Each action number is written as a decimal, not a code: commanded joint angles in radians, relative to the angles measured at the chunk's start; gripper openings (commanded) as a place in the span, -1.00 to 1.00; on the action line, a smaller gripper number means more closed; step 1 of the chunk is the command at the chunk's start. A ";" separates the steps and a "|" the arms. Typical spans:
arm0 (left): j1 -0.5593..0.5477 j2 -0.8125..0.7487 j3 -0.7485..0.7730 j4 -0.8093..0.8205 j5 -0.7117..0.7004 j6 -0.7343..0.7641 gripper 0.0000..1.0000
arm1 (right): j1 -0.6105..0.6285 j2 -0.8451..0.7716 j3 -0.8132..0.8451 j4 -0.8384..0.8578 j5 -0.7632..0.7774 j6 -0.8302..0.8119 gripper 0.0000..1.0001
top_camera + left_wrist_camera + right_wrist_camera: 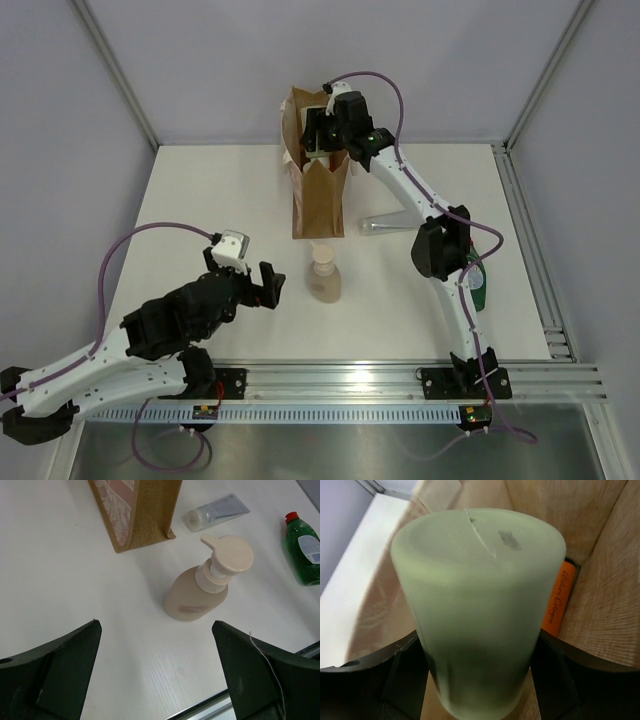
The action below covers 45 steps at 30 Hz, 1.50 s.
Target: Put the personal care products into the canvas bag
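The tan canvas bag stands upright at the back of the table. My right gripper is over its open mouth. It is shut on a pale green bottle, held base up inside the bag. An orange bottle lies deeper in the bag. A beige-pink pump bottle stands in front of the bag. My left gripper is wide open just left of it and holds nothing. A silver tube lies to the right of the bag. A dark green bottle lies farther right.
The right arm's elbow hangs over the table and covers part of the dark green bottle. Metal rails run along the near edge and another along the right side. Grey walls close off the back and sides.
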 commanded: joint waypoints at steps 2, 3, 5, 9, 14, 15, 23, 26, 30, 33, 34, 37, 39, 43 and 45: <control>-0.001 -0.028 -0.069 0.100 0.018 -0.019 0.98 | -0.004 -0.075 -0.069 0.157 0.076 -0.068 -0.87; -0.003 -0.028 -0.080 0.113 0.026 -0.022 0.98 | -0.004 -0.077 -0.077 0.147 0.072 -0.076 -0.84; -0.003 -0.020 -0.102 0.144 0.042 -0.028 0.98 | -0.004 -0.080 -0.104 0.127 0.023 -0.096 -0.61; -0.001 0.001 -0.128 0.181 0.092 -0.042 0.98 | -0.002 -0.074 -0.109 0.072 -0.035 -0.132 -0.02; -0.003 0.015 -0.177 0.244 0.196 -0.038 0.98 | -0.002 -0.103 -0.126 0.029 -0.111 -0.149 0.87; -0.001 0.015 -0.186 0.252 0.211 -0.035 0.97 | -0.001 -0.121 -0.129 0.026 -0.117 -0.160 0.94; -0.004 0.020 -0.280 0.373 0.371 -0.019 0.98 | -0.002 -0.245 -0.143 -0.041 -0.269 -0.256 0.99; -0.004 0.049 -0.284 0.396 0.348 -0.009 0.98 | -0.007 -0.317 -0.155 -0.092 -0.357 -0.310 0.99; -0.004 0.110 -0.309 0.491 0.310 -0.010 0.98 | -0.015 -0.434 -0.152 -0.204 -0.468 -0.414 0.99; -0.006 0.149 -0.332 0.566 0.259 -0.028 0.98 | -0.042 -0.571 -0.219 -0.274 -0.528 -0.488 0.99; -0.007 0.173 -0.338 0.584 0.215 -0.059 0.98 | -0.050 -0.615 -0.302 -0.278 -0.540 -0.497 0.99; -0.007 0.218 -0.384 0.711 0.158 -0.131 0.98 | -0.103 -0.800 -0.524 -0.273 -0.565 -0.551 0.99; -0.013 0.268 -0.422 0.869 0.124 -0.198 0.97 | -0.131 -0.953 -0.665 -0.246 -0.546 -0.559 0.99; -0.053 0.409 -0.430 1.054 0.060 -0.205 0.97 | -0.223 -1.188 -1.052 -0.206 -0.566 -0.580 0.99; -0.087 0.515 -0.400 1.100 0.014 -0.173 0.97 | -0.277 -1.295 -1.149 -0.209 -0.579 -0.596 0.99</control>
